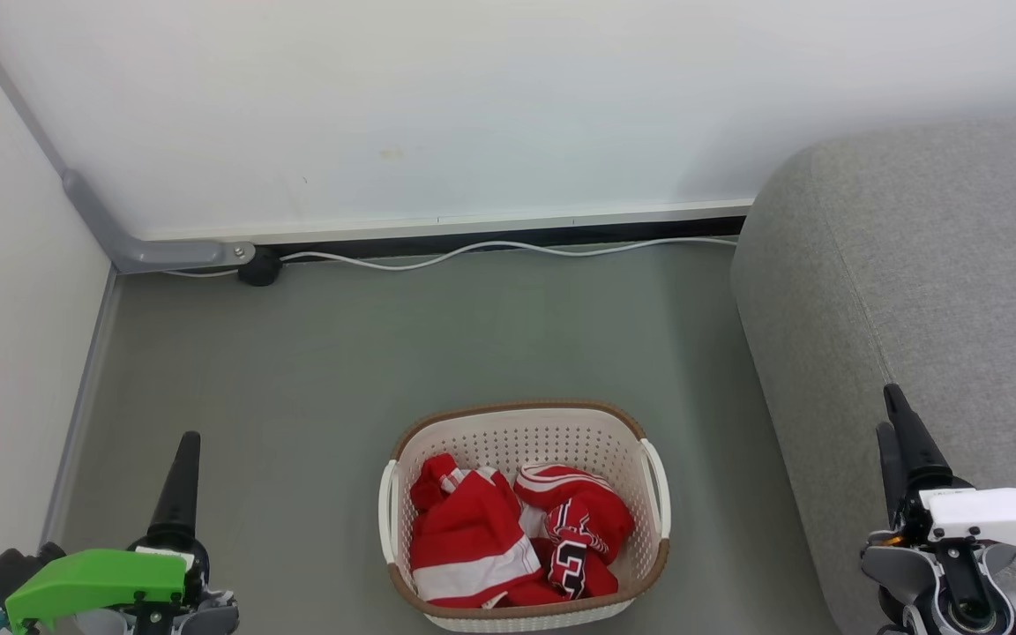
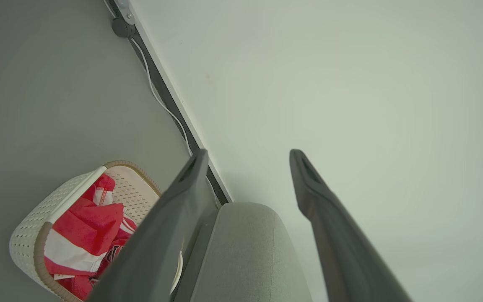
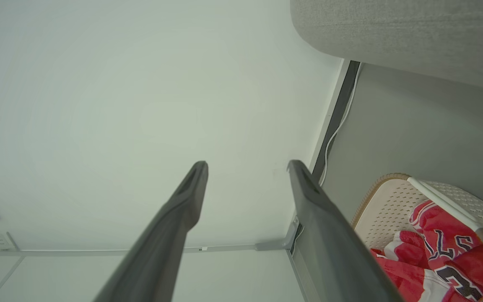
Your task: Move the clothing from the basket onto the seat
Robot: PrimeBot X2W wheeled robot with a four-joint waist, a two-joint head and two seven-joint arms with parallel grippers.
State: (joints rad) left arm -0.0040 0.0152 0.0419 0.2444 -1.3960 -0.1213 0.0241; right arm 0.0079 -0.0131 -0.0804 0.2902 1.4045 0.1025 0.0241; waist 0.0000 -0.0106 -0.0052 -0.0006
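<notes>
The cream perforated basket (image 1: 526,437) with a brown rim stands on the grey floor at the bottom centre of the head view. Red clothing lies crumpled inside: a garment with a broad white stripe (image 1: 464,547) on the left, a jersey with black-and-white lettering (image 1: 578,529) on the right. The grey sofa (image 1: 922,291) rises at the right. My left gripper (image 1: 186,439) hovers open at the lower left, well apart from the basket. My right gripper (image 1: 892,407) is open in front of the sofa. Basket (image 2: 27,239) (image 3: 476,209) and sofa (image 2: 245,251) (image 3: 405,37) also appear in both wrist views.
A white wall with a dark skirting strip closes the back. A white cable (image 1: 490,249) runs along its foot to a black plug (image 1: 258,266). A grey conduit (image 1: 107,234) bends in the left corner. Bare grey floor (image 1: 296,370) surrounds the basket.
</notes>
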